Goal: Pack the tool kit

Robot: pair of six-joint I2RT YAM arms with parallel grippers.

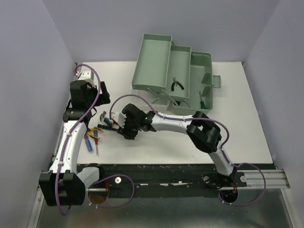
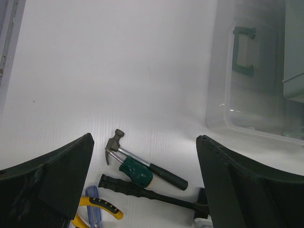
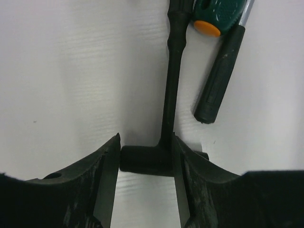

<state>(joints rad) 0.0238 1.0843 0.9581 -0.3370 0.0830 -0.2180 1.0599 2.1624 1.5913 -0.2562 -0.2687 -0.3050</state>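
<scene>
Toolbox [image 1: 153, 57], pale sage-green plastic, stands open in stepped rectangular tiers.

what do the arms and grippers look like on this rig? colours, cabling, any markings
Both arms match: white link shells on the left arm and right arm, bulky black joint housings, black bases. A purple cable loops along each. A small green light shows near the right wrist. Left gripper and right gripper: broad matte black wedge-shaped fingers. No readable markings.
</scene>
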